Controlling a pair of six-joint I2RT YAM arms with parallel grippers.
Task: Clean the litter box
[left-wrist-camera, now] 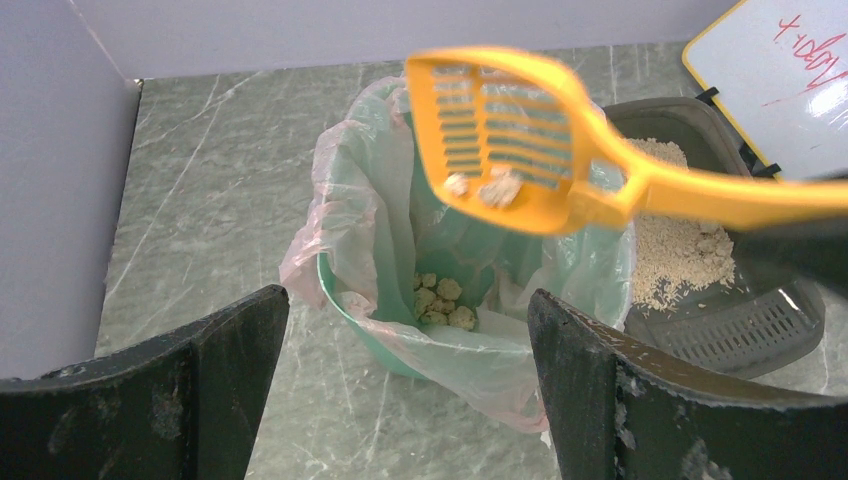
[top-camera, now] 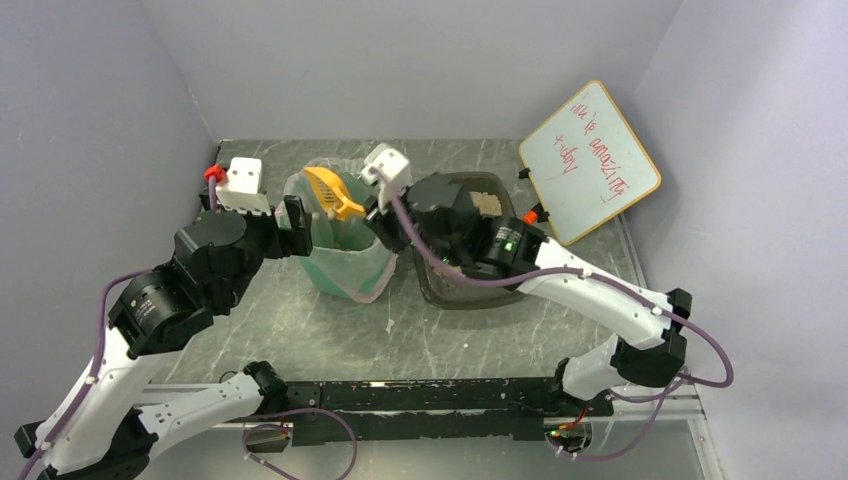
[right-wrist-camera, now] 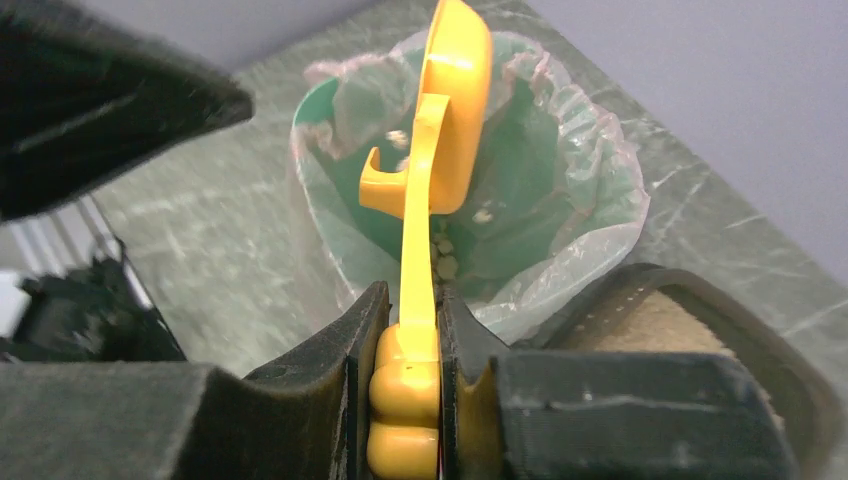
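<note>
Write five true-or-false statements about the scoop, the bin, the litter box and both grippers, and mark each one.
1. The right gripper is shut on the handle of the orange scoop. True.
2. The scoop's head hangs over the litter box. False: it is over the green bin.
3. The left gripper grips the bin's rim. False: it is open and holds nothing.
4. Clumps lie in the bottom of the bin. True.
5. The litter box holds no litter. False: beige litter lies in it.
</note>
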